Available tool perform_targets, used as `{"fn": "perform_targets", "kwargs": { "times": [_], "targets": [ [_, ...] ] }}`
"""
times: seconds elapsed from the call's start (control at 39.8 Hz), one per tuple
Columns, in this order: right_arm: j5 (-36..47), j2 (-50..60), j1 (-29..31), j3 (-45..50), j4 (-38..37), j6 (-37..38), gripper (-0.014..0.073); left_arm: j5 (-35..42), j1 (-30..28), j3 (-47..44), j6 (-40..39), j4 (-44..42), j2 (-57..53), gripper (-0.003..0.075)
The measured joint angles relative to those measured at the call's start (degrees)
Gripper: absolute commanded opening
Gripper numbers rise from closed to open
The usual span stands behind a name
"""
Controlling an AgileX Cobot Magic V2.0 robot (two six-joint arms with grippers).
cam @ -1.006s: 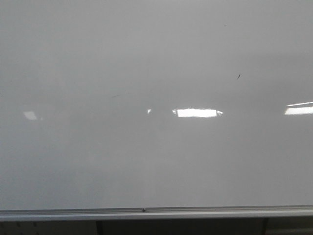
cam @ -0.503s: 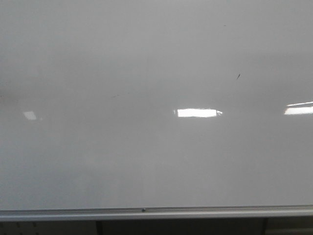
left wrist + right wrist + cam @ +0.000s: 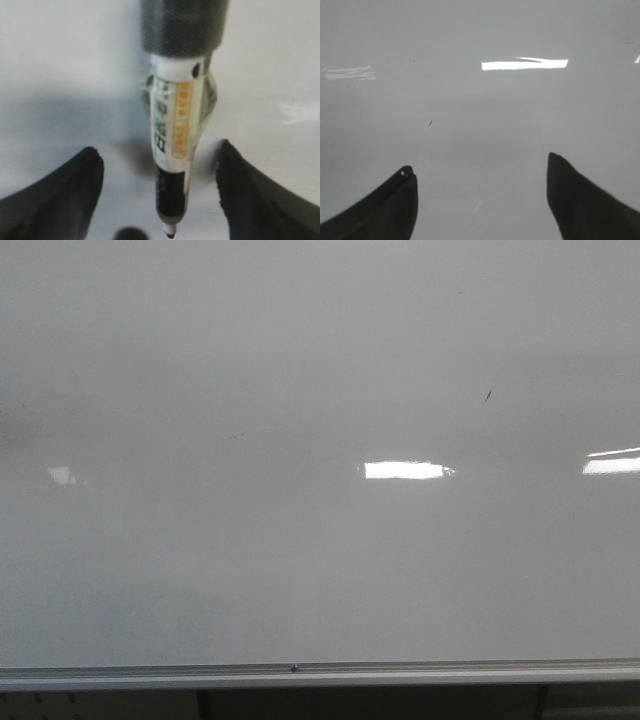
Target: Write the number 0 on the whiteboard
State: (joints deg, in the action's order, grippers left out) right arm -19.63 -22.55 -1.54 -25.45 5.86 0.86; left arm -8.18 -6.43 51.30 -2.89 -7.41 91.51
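The whiteboard (image 3: 320,540) fills the front view, glossy grey-white with a silver rail (image 3: 320,675) along its lower edge. No number 0 shows on it in any view. Neither gripper shows in the front view. In the left wrist view my left gripper (image 3: 159,147) is open, its black fingers (image 3: 65,195) wide apart over the board. A white marker (image 3: 175,130) with an orange label sits in a grey holder between them, touching neither finger. Its black tip (image 3: 170,232) is close above the board; contact cannot be told. My right gripper (image 3: 479,162) is open and empty over the board (image 3: 480,110).
A tiny dark tick mark (image 3: 488,395) sits on the board's upper right, and it also shows in the right wrist view (image 3: 430,123). Bright light reflections (image 3: 403,470) lie across the board's middle and right edge. Dark framing shows below the rail.
A small bright reflection left of the main one has vanished, and a faint dark shadow on the board has drifted toward the left edge. No marks have been added.
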Motion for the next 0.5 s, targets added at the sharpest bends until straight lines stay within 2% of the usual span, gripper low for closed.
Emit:
{"fn": "perform_targets", "kwargs": {
  "times": [0.2,0.38,0.5],
  "targets": [
    [-0.09,0.00,0.00,0.00,0.00,0.00,0.0560,-0.33,0.00,0.14,0.00,0.00,0.13,-0.0017],
    [-0.09,0.00,0.00,0.00,0.00,0.00,0.0560,-2.40,0.27,0.28,0.00,0.37,0.13,-0.0018],
    [-0.09,0.00,0.00,0.00,0.00,0.00,0.0560,-8.33,2.49,0.28,0.18,0.48,-0.71,-0.0018]
  ]
}}
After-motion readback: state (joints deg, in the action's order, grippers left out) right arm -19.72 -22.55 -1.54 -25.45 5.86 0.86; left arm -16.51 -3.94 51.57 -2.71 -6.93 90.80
